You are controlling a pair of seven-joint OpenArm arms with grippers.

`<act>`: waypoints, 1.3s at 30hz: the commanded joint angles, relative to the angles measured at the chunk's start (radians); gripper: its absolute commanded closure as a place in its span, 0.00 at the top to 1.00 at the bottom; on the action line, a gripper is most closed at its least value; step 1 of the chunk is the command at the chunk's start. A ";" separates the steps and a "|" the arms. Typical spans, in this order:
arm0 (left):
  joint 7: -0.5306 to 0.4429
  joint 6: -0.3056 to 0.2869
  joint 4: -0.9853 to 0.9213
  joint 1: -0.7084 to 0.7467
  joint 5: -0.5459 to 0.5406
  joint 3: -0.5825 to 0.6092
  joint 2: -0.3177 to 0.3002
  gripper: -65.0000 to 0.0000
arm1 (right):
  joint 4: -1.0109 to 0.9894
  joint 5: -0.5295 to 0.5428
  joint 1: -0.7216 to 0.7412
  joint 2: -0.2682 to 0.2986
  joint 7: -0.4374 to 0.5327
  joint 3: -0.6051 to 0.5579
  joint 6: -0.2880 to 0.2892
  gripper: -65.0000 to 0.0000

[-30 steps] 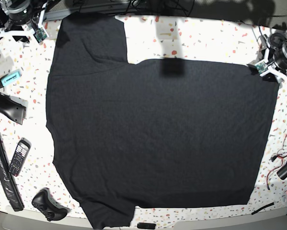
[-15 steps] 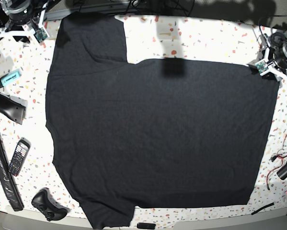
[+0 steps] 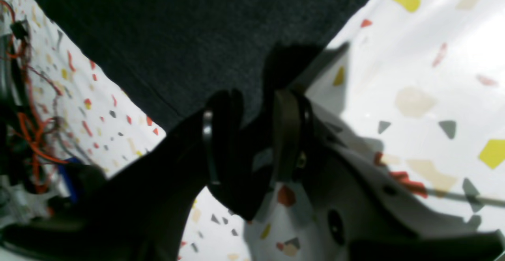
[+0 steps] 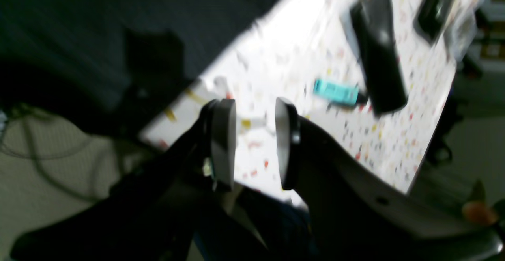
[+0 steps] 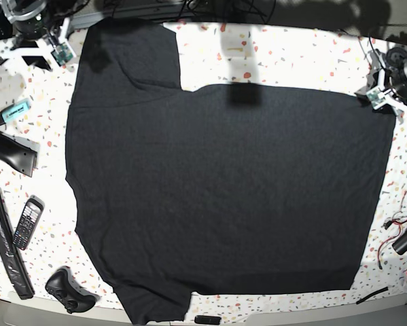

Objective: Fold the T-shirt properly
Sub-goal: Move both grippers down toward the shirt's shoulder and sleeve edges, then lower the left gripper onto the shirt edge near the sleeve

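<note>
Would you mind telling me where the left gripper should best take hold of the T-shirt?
Probably the hem corner nearest the left gripper, approached from the bare table side. The T-shirt lies flat, so only its edges offer a pinchable fold, and that corner sits just beyond the open fingers.

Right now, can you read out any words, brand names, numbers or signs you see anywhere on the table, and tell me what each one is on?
None can be read.
T-shirt: plain black side up, no print or label showing.
Teal marker: dark lettering on it, too small to read.
Remote: keypad markings too small to read.
Game controller: nothing legible.
</note>
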 commanded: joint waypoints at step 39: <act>0.234 -0.023 -0.102 -0.203 0.034 0.007 0.222 0.21 | 0.011 0.020 -0.026 -0.100 0.009 0.008 0.004 0.26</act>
